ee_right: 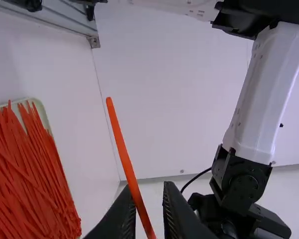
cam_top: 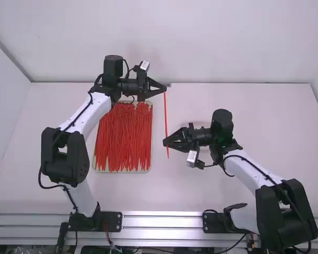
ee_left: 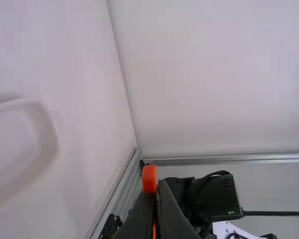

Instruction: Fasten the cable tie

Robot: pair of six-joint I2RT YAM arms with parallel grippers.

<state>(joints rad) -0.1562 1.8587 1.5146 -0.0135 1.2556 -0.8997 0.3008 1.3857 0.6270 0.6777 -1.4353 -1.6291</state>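
1. the left gripper (cam_top: 161, 91) is pinching one end of a single red cable tie (cam_top: 166, 124), its jaws pressed together on it, just past the far end of the tray (cam_top: 122, 170).
2. the cable tie is running in a straight line to the right gripper (cam_top: 166, 141), where its other end is passing between the fingers (ee_right: 175, 211); these are standing narrowly apart, not clamping it.
3. a heap of red ties (cam_top: 124, 135) is lying on the pale tray, on the white table (cam_top: 254, 116).
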